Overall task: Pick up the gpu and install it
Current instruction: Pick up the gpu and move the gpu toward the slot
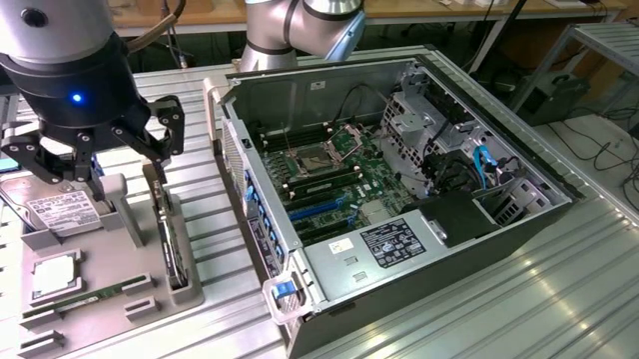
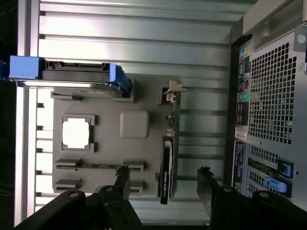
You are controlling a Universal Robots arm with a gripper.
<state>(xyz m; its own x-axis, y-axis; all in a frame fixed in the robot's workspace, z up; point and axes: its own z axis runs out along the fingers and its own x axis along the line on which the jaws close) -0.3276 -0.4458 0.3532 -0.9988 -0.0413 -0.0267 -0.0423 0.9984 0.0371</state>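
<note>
The gpu [image 1: 170, 232] is a thin black card standing on its edge in a slot of the grey holder tray [image 1: 120, 299], at the exterior view's left. In the wrist view the gpu [image 2: 166, 167] runs between my two fingers, and its silvery bracket [image 2: 172, 91] is at the far end. My gripper [image 1: 120, 172] hangs open just above the card with nothing in it. In the wrist view the gripper [image 2: 164, 182] straddles the card's near end, with one black finger [image 2: 122, 179] on each side and a gap to the card.
The same tray holds a silver hard drive [image 1: 60, 209], a square processor [image 1: 55, 273] and a green memory stick [image 1: 95, 295]. The open computer case [image 1: 399, 187] with its motherboard lies close at the exterior view's right. Its rear panel [image 2: 268, 96] stands beside the tray.
</note>
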